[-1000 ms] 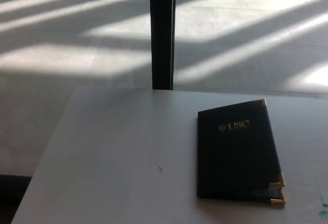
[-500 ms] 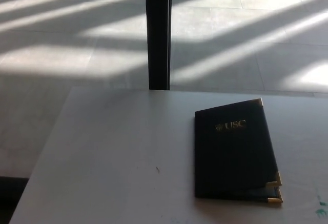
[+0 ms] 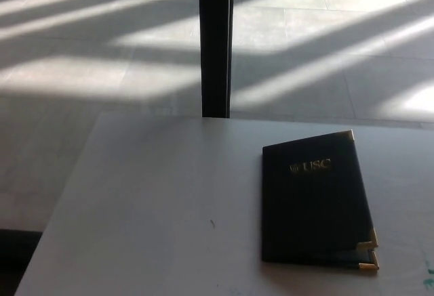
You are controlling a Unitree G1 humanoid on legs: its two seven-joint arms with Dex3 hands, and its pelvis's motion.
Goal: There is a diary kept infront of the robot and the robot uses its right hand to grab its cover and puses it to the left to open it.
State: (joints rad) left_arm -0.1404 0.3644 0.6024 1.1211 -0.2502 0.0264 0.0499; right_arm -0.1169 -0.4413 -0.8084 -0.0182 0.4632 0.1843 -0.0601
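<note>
Floor [image 3: 102,59]: pale tiles beyond the far edge, crossed by diagonal bands of sunlight and shadow. Backdrop only.

Post [image 3: 215,42]: dark, upright, at twelve o'clock, rising from behind the far edge and out of the top of my view.

Surface [image 3: 149,201]: white, plain, mostly shaded. It carries one item, which I take as deliberate, leaving free room on the nine o'clock side for a cover to swing over. A small dark speck [image 3: 212,223] sits near its middle; a green mark [image 3: 428,272] shows at the four o'clock edge.

Diary [image 3: 313,204]: lying flat and closed at about four o'clock from the surface's middle, on my right-hand side, which suits a right-hand reach. Dark cover, gold "USC" lettering [image 3: 310,166] near the top, gold metal corners [image 3: 367,248] along the three o'clock edge. The spine appears to run down the nine o'clock edge, so the free edge faces my right. At the lower corner the cover stands slightly off the pages, a likely place to catch it.

Hands: neither my right hand nor my left shows, so I cannot say how their fingers stand. Opening not yet begun.
</note>
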